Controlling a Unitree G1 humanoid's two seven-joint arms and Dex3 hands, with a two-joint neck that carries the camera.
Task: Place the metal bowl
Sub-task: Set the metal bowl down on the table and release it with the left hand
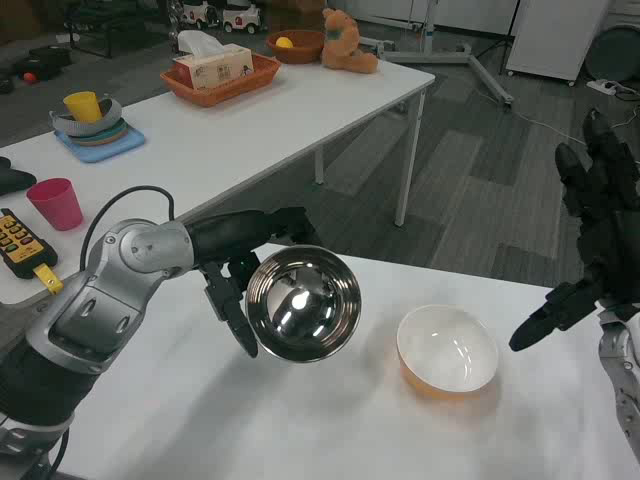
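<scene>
A shiny metal bowl (303,303) hangs tilted above the near white table (300,430), its hollow facing me. My left hand (238,270) grips its left rim, fingers curled around the edge. An orange bowl with a white inside (447,349) stands on the table to the right of it. My right hand (598,230) is raised at the right edge of the view, fingers spread and holding nothing, to the right of the orange bowl.
A second white table (250,130) stands behind, carrying a pink cup (56,203), a remote (22,244), stacked plates with a yellow cup (92,118), an orange tray with a tissue box (218,72), a brown bowl (295,45) and a plush bear (345,42).
</scene>
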